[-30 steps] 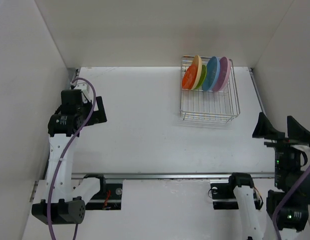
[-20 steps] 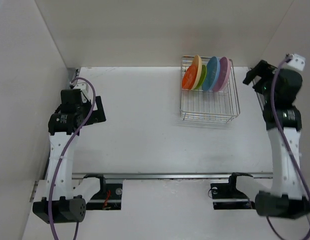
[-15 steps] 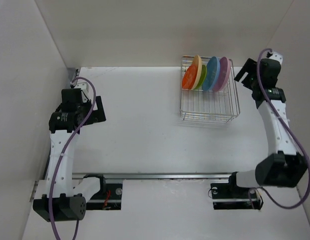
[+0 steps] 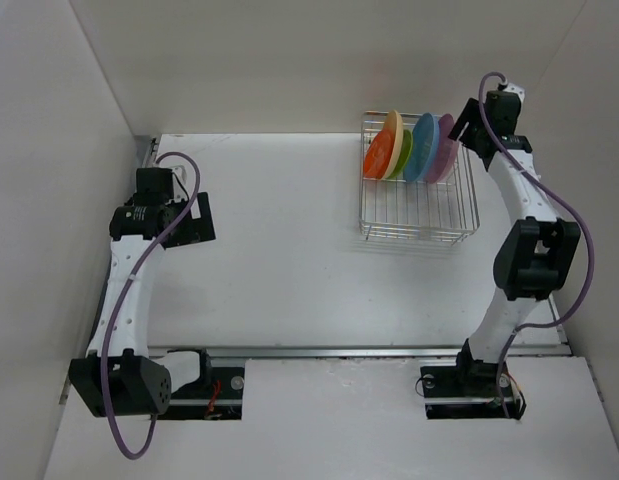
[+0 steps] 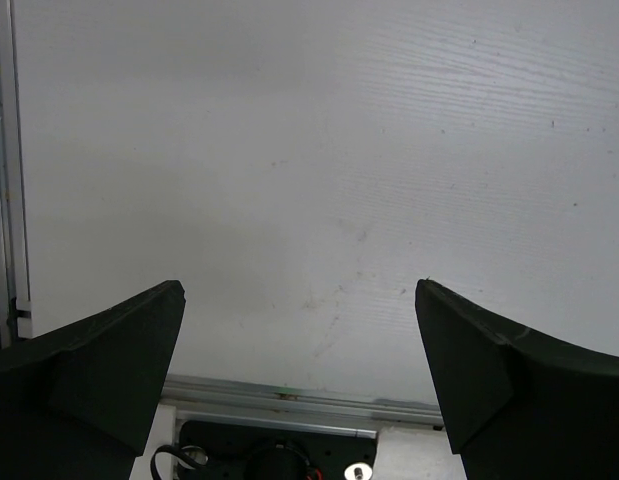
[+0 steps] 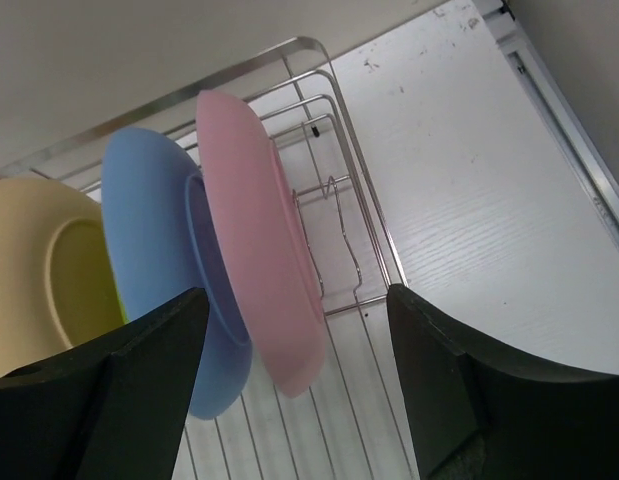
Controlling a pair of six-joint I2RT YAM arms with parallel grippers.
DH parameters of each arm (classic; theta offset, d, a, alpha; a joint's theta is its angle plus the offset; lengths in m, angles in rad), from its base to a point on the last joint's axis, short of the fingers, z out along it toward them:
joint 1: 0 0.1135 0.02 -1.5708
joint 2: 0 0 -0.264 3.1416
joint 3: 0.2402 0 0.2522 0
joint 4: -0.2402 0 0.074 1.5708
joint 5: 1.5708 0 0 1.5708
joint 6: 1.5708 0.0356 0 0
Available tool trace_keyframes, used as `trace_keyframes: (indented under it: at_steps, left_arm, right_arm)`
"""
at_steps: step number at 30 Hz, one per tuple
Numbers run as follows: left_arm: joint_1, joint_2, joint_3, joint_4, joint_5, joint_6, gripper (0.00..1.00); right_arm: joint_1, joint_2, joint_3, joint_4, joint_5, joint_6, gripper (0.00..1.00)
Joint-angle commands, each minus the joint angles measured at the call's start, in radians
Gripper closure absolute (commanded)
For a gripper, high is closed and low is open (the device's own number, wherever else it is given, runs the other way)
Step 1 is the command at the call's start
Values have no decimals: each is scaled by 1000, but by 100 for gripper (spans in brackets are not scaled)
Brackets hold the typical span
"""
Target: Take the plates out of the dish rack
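The silver wire dish rack [image 4: 419,215], rectangular with thin parallel bottom bars and raised sides, stands on the matte white bench [image 5: 339,150], directly ahead of the right end effector [image 6: 296,298]. Five smooth round plastic plates stand on edge in it. Nearest that end effector is the pink plate [image 6: 259,240], then the blue plate [image 6: 149,230], the smaller lime green plate [image 4: 401,155], the cream-yellow plate and, farthest, the smaller orange plate [image 4: 377,158]. The right end effector's black wedge-shaped fingers [image 6: 139,360] stand apart, with the pink plate's lower rim showing between them. No contact is visible. The left end effector [image 5: 297,288], well apart from the rack, is spread wide over faintly scuffed bare bench, holding nothing.
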Motion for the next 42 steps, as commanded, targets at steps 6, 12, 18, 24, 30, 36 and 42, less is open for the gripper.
trace_keyframes:
  at_steps: [6,12,18,24,30,36,42]
  left_arm:
    - [4,14,17,16,-30,8,0]
    - [4,14,17,16,-30,8,0]
    - [4,-6,17,16,-20,8,0]
    - [-6,-24,17,16,-8,8,0]
    - [-7,-53,17,16,-56,8,0]
    - [-7,-73,8,16,-224,-11,0]
    - [-7,-82,7,16,-255,-20,0]
  right_arm:
    - [32,115,64,63,87,-22,30]
    - [85,126,64,64,218,-79,73]
    - [176,-34,70,77,496,-152,100]
    - [225,-129,203,77,835,-376,100]
    - [358,-302,176,87,814,-429,100]
    - [502,-433,-97,93,-36,-178,100]
    - [630,-98,-53,101,-572,-70,100]
